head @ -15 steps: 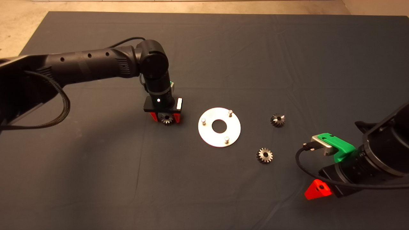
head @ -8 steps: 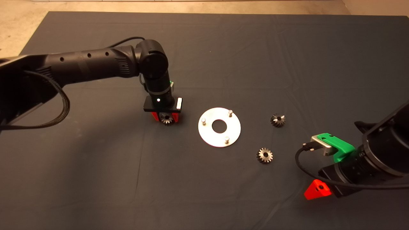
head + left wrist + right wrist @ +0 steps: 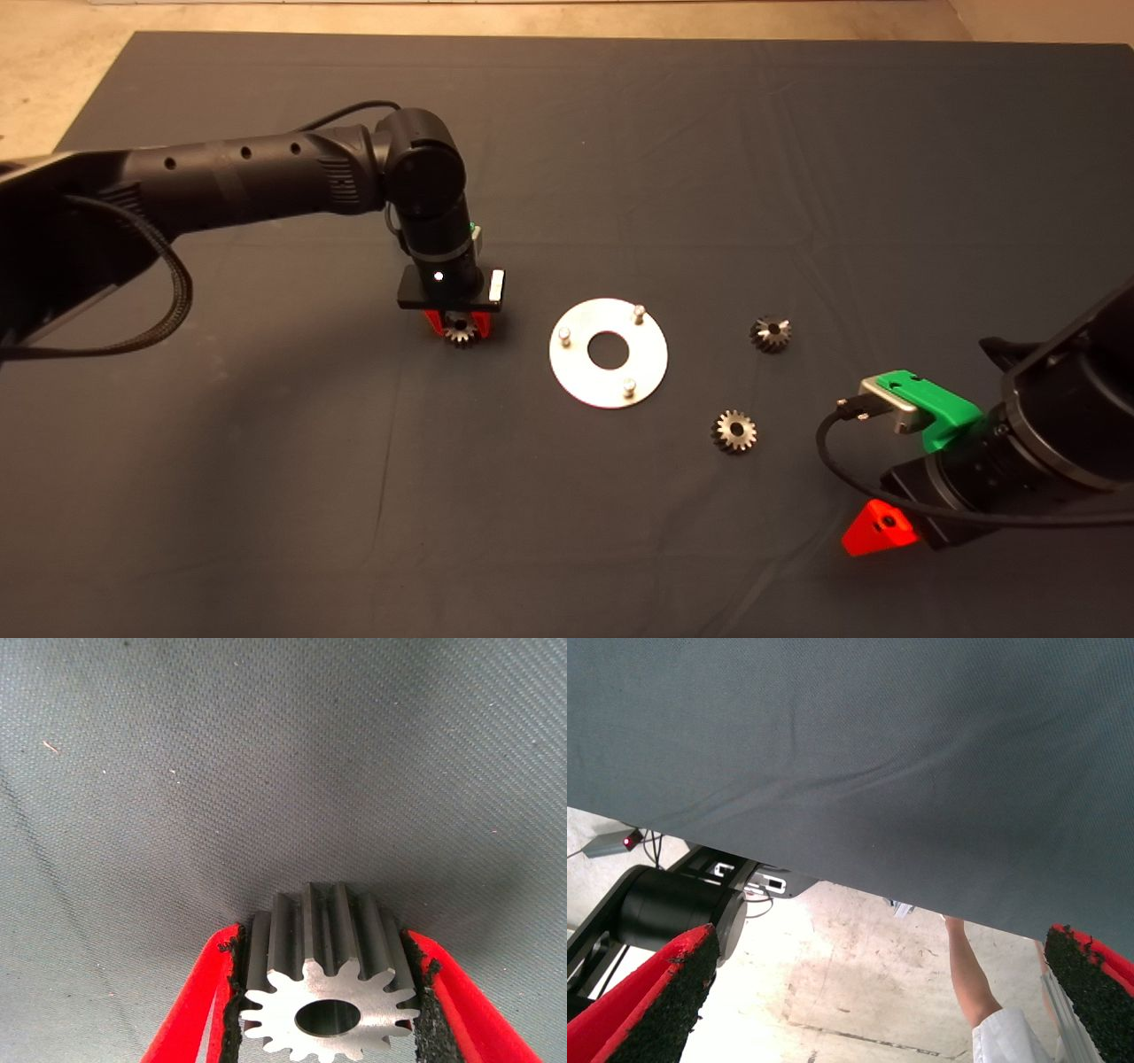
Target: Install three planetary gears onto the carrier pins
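Note:
My left gripper (image 3: 461, 329) stands on the mat left of the disc, shut on a small steel planetary gear (image 3: 461, 331). In the left wrist view the same gear (image 3: 330, 997) sits clamped between both black pads, its hole facing the camera. The shiny round disc (image 3: 608, 353) lies mid-mat with its three carrier pins (image 3: 563, 336) (image 3: 637, 312) (image 3: 628, 386) standing bare. Two more gears lie on the mat right of the disc, one (image 3: 771, 334) farther back and one (image 3: 733, 431) nearer the front. My right gripper (image 3: 868, 1001) waits at the lower right, open, holding nothing.
The right arm's green wrist (image 3: 930, 409) and cable (image 3: 850, 470) sit just right of the nearer gear. In the right wrist view, the mat's edge, a machine base (image 3: 664, 904) on the floor and a person's arm (image 3: 970, 979) show.
The left gripper's fingers have closed in on the gear between them; it has barely shifted. The right arm has stayed still.

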`<state>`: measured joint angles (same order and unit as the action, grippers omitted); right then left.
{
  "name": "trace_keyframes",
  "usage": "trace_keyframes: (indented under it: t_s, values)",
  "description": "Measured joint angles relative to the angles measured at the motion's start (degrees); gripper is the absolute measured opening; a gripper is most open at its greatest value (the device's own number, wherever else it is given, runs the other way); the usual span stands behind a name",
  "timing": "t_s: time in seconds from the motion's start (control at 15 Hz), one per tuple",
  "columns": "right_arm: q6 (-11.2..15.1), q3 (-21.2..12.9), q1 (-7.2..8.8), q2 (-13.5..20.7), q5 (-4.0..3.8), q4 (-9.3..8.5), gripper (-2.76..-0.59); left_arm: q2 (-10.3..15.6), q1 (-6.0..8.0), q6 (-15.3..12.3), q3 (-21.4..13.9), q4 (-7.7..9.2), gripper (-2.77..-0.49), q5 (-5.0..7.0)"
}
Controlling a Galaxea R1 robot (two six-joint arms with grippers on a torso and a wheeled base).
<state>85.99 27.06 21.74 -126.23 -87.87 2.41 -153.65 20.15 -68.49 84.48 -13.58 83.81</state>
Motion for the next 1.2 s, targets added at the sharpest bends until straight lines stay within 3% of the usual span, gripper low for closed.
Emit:
trace_keyframes:
  t_s: [0.4,0.53,0.67,0.93,1.07,1.2]
  values:
    - [0.00,0.00,0.00,0.00,0.00,0.00,-0.62,0.01,0.00,0.40,-0.46,-0.13,-2.33,0.04]
    - [0.00,0.00,-0.02,0.00,0.00,-0.02,-0.62,0.18,-0.01,0.34,-2.27,-1.03,-2.33,0.00]
    - [0.00,0.00,-0.05,-0.15,0.05,-0.02,-0.62,0.15,0.13,-0.64,-2.84,-1.07,-2.33,-0.84]
    - [0.00,0.00,-0.33,-0.15,0.00,-0.02,-0.62,-0.98,0.73,-3.09,-2.89,-1.06,-2.33,-0.90]
    - [0.00,0.00,-0.33,-0.28,-0.02,-0.02,-0.62,-2.15,0.93,-3.93,-2.89,-1.05,-2.33,-0.40]
    - [0.02,0.00,-0.79,-0.50,0.05,-0.07,-0.62,-4.11,2.11,-5.15,-2.89,-1.02,-2.33,0.64]
